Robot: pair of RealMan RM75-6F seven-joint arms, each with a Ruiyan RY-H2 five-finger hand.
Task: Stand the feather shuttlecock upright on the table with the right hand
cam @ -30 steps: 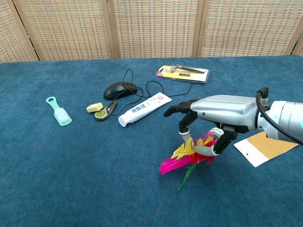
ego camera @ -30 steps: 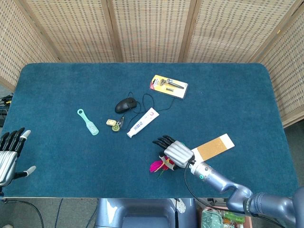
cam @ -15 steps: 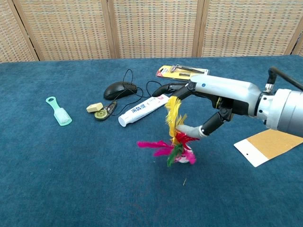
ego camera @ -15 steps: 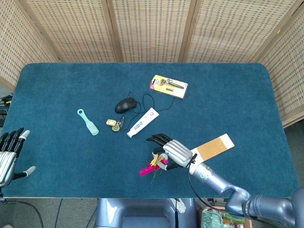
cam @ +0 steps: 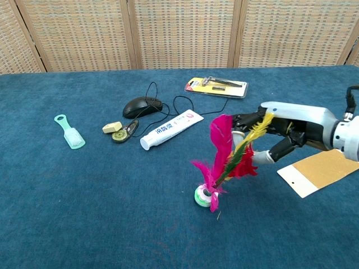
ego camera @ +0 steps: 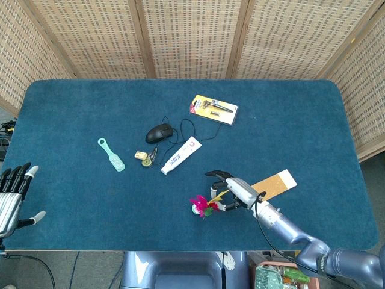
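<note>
The feather shuttlecock (cam: 224, 162) stands on its white and green base on the blue table, its pink, yellow and green feathers pointing up with a slight lean to the right. In the head view the shuttlecock (ego camera: 200, 205) is near the front edge. My right hand (cam: 283, 126) hovers just right of the feathers with fingers and thumb half closed around them; the yellow feather tip overlaps its fingers (cam: 248, 119) in this view. The same right hand (ego camera: 236, 191) shows in the head view. My left hand (ego camera: 11, 195) hovers at the table's front left corner, fingers apart and empty.
A brown card (cam: 322, 171) lies under my right forearm. Farther back are a toothpaste tube (cam: 171, 130), a black mouse (cam: 142, 105) with its cable, a razor pack (cam: 216, 86), a green brush (cam: 69, 132) and small items (cam: 119, 131). Wicker screens stand behind the table.
The shuttlecock went from lying held in my right hand to standing on its base. My right hand kept hold of its feathers and drew back to the right. The left hand stayed still.
</note>
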